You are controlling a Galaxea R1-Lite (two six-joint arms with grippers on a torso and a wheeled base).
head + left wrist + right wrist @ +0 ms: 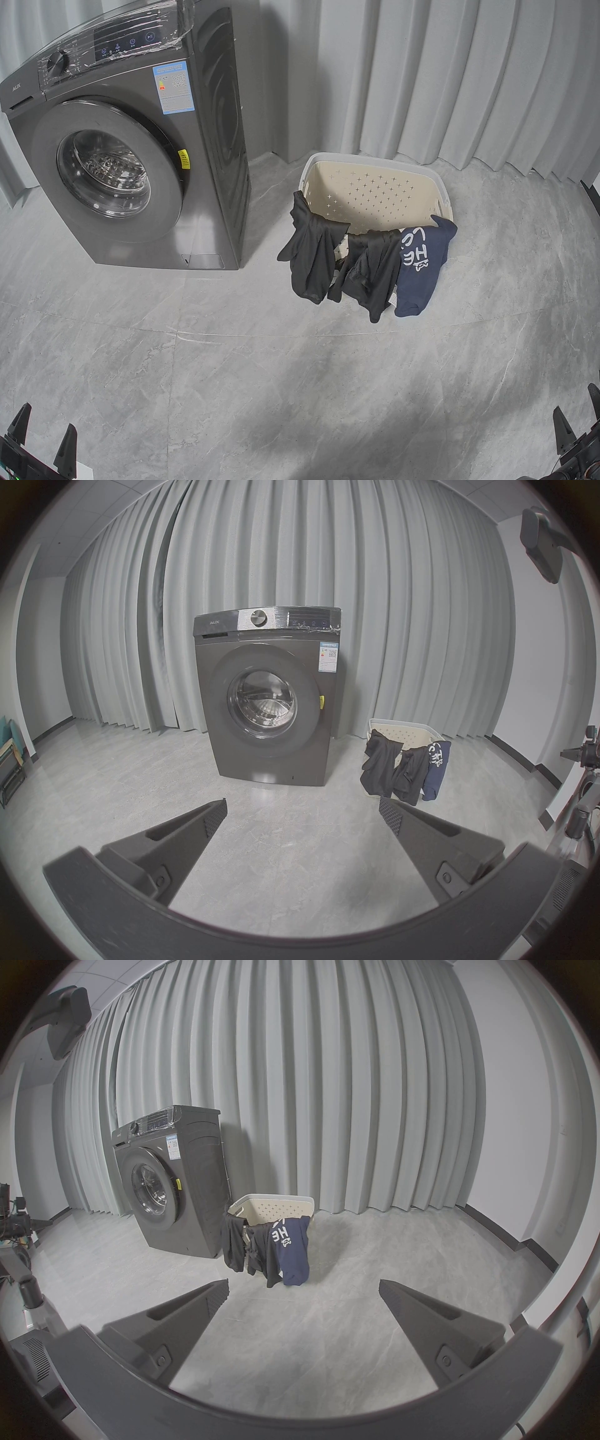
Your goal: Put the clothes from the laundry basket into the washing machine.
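I read left fingers [181,836] spread, empty | right fingers [181,1316] likewise | clothes [369,269] draped over basket's [375,164] front rim | basket at floor's far edge, just beside washer [125,237] | washer door shut

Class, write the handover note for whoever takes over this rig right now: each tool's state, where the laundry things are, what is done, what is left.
Left tool: open, empty, well above the floor, well short of the washing machine.
Right tool: open, empty, well short of the laundry basket.
Things: the basket stands on the floor beside the machine. A black garment, a second black garment and a navy shirt hang over its near rim.
Done: nothing; the machine's door is shut.
Left: open the door, then move all three garments into the drum.
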